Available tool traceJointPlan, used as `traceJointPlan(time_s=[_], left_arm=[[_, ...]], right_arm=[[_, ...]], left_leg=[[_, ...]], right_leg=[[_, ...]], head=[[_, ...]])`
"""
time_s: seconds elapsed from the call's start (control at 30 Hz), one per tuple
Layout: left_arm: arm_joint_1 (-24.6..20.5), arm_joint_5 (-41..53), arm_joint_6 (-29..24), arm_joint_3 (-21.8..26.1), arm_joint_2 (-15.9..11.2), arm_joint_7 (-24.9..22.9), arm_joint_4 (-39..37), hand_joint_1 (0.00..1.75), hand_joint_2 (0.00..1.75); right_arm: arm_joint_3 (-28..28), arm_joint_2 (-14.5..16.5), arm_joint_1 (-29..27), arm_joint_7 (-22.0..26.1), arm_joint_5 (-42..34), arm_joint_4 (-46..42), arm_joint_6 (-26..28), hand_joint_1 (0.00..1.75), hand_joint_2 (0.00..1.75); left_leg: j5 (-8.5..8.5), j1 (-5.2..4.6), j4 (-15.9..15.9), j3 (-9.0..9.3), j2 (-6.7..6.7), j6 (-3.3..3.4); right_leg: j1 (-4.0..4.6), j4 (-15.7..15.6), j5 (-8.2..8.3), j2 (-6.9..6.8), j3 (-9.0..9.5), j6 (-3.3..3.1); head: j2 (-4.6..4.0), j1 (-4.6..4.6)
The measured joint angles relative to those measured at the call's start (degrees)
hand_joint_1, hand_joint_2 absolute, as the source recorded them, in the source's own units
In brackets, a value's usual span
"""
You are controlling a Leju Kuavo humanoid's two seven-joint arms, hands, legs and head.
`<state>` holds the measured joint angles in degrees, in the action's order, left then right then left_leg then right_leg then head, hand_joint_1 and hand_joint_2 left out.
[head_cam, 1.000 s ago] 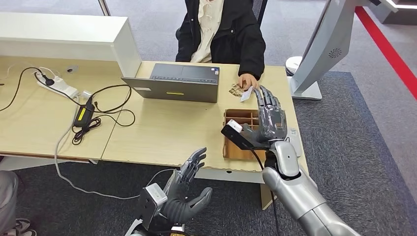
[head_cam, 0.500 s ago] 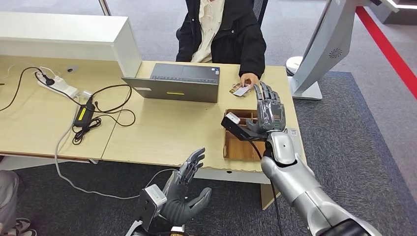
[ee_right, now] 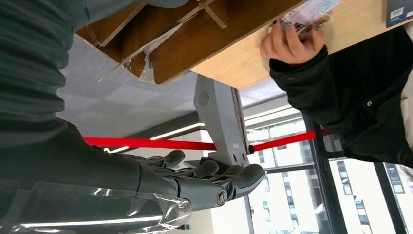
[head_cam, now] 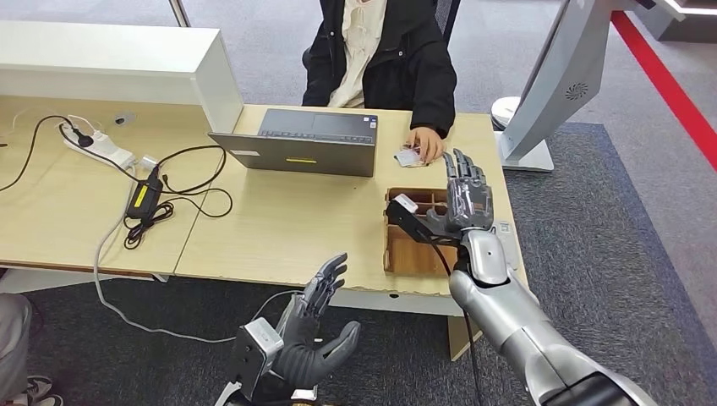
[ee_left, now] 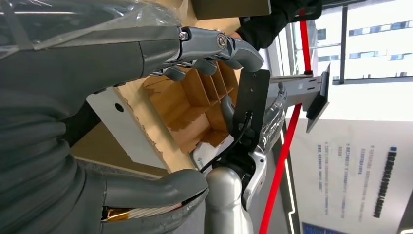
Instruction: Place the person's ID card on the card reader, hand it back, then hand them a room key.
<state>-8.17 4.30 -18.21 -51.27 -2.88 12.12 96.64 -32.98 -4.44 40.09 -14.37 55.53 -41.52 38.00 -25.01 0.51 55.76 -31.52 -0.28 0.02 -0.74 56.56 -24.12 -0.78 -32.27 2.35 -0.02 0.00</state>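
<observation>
My right hand (head_cam: 467, 196) hangs over the brown wooden compartment box (head_cam: 404, 250) near the counter's (head_cam: 279, 224) front right edge, fingers spread and holding nothing, palm ready because that is the side the person sits on. The small pale ID card (head_cam: 408, 156) lies under the person's hand (head_cam: 423, 142) at the counter's far right edge, beside the grey laptop (head_cam: 298, 144); I have just handed it back to them. My left hand (head_cam: 313, 334) waits below the front edge, fingers apart and empty, out of the way.
</observation>
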Motion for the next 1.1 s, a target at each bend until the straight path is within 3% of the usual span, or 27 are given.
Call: traceJointPlan(time_s=[0.57, 1.1], left_arm=[[0.25, 0.06, 1.15, 0.26, -0.79, -0.73, 1.07, 0.0, 1.75], [0.13, -0.3, 1.07, 0.23, -1.5, -1.5, 1.57, 0.0, 1.75]], right_arm=[[0.66, -3.51, -2.43, -3.02, 2.57, 0.72, 1.58, 0.0, 1.75], [1.34, -4.0, -3.54, -2.14, 2.08, 0.6, 1.57, 0.0, 1.75]], left_leg=[[0.0, 0.0, 0.0, 0.01, 0.0, 0.0], [0.0, -0.01, 0.01, 0.01, 0.01, 0.0]], right_leg=[[0.0, 0.0, 0.0, 0.0, 0.0, 0.0], [-0.01, -0.01, 0.01, 0.0, 0.01, 0.0]], head=[[0.0, 0.0], [0.0, 0.0]])
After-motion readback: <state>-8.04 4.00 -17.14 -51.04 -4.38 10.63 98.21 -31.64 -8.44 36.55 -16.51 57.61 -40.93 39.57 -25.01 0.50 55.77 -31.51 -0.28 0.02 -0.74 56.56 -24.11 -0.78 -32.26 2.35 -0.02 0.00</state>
